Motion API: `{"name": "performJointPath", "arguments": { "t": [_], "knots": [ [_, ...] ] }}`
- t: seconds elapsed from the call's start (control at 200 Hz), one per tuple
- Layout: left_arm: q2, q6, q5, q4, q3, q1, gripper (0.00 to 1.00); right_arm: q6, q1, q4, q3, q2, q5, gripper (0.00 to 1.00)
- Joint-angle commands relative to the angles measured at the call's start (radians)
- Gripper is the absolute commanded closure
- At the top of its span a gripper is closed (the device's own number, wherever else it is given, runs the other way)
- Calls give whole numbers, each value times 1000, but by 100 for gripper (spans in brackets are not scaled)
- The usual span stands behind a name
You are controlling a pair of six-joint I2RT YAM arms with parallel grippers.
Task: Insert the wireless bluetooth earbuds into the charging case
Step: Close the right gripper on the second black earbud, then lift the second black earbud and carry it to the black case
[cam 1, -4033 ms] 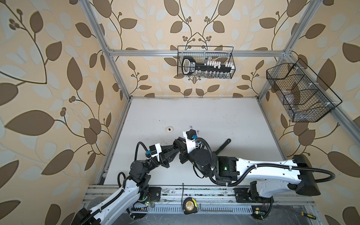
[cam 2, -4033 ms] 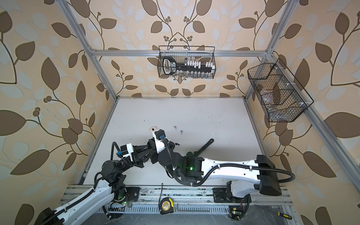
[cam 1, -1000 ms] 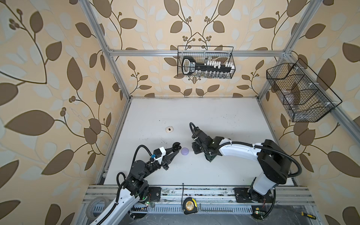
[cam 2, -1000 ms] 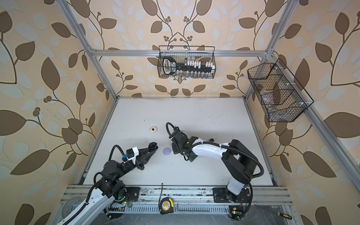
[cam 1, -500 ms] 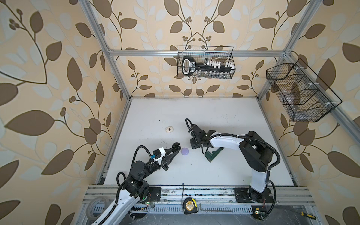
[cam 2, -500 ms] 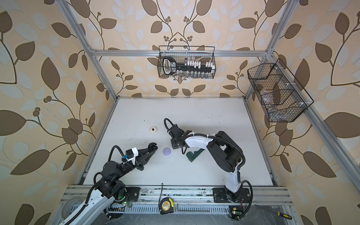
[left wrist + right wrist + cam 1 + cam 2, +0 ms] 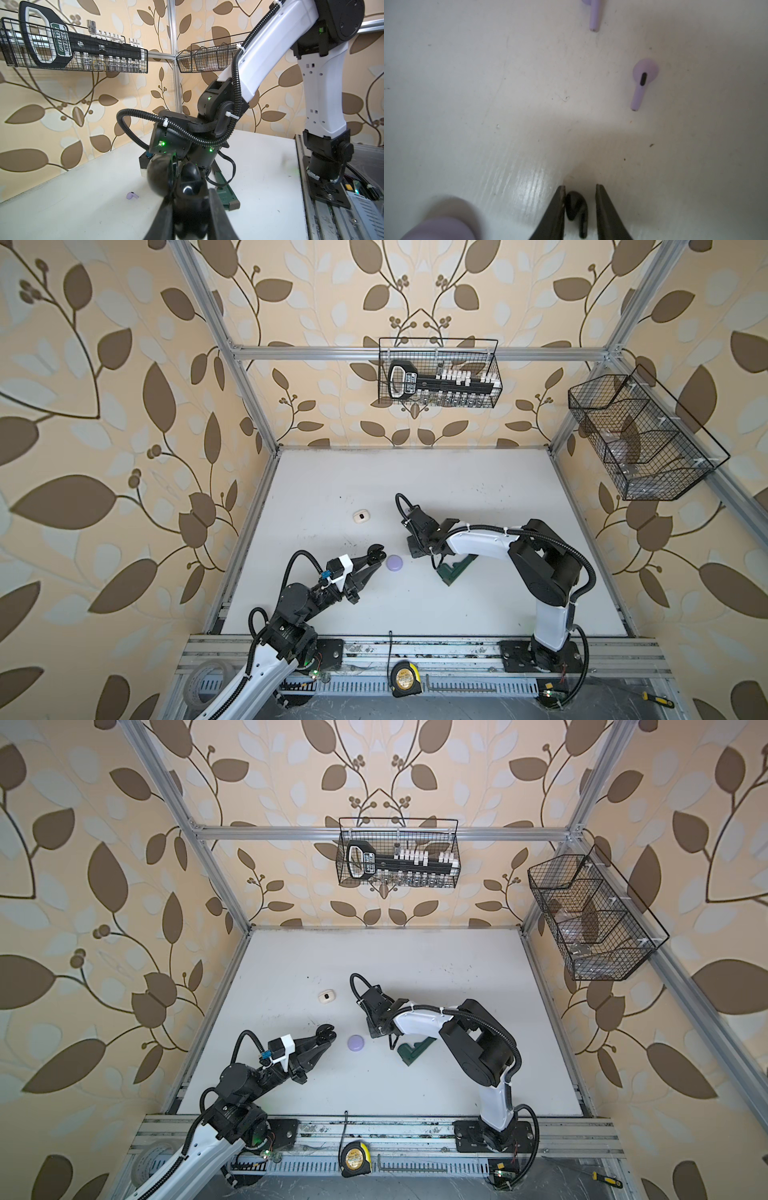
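So, white case (image 7: 361,516): flat on the desk (image 7: 478,489), leftmost of the group, apart from both arms; probably parked for a later pair; dark patch on top too small to read.
left jaws: pressed together on the black case (image 7: 190,184), lid swung open, held up off the desk and facing the other arm; judged as presenting the sockets for loading.
lilac case (image 7: 394,563): closed, flat on the desk just beside the left jaws' tip, between the two arms; only a blurred corner in the right wrist view.
right jaws: pointed down at the desk, narrowly spread astride the black earbud (image 7: 576,209); one jaw touching it, a sliver of gap at the other; no pinch yet, looks lined up to lift it for the black case.
lilac earbud (image 7: 643,81): flat on the desk near the right jaws, untouched.
second lilac earbud (image 7: 594,14): cut off by the frame edge, stem only.
green tool (image 7: 455,568): flat on the desk under the right forearm, partly covered; no part in the job.
hidden: right jaws' tips masked by own wrist in both top views; earbuds too small to find there; inside of black case blurred, cannot tell whether a bud already sits in it; no white earbuds spotted anywhere.
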Motion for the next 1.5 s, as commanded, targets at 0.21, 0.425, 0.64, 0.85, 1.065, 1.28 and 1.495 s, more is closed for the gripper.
{"name": "performJointPath", "arguments": {
  "t": [0.21, 0.425, 0.64, 0.85, 1.065, 1.28, 1.495],
  "knots": [
    [-14, 17, -9, 28, 43, -8, 100, 24, -2, -14, -28, 31, 1, 73],
    [-14, 19, -10, 26, 42, -8, 100, 29, 3, -3, -43, 21, -2, 76],
    [-14, 19, -6, 24, 44, -9, 100, 32, 2, 8, -55, 24, -9, 83],
    [-10, 22, -9, 30, 41, -9, 100, 45, 10, 11, -69, -27, -2, 85],
    [30, 25, -14, 57, 40, -8, 100, 69, 21, 14, -104, -147, 41, 86],
    [182, 6, -3, 199, 38, -9, 100, 100, 30, 20, -157, -340, 128, 86],
    [439, -32, 7, 464, 37, -8, 100, 124, 63, 37, -186, -522, 201, 86]
  ]
}}
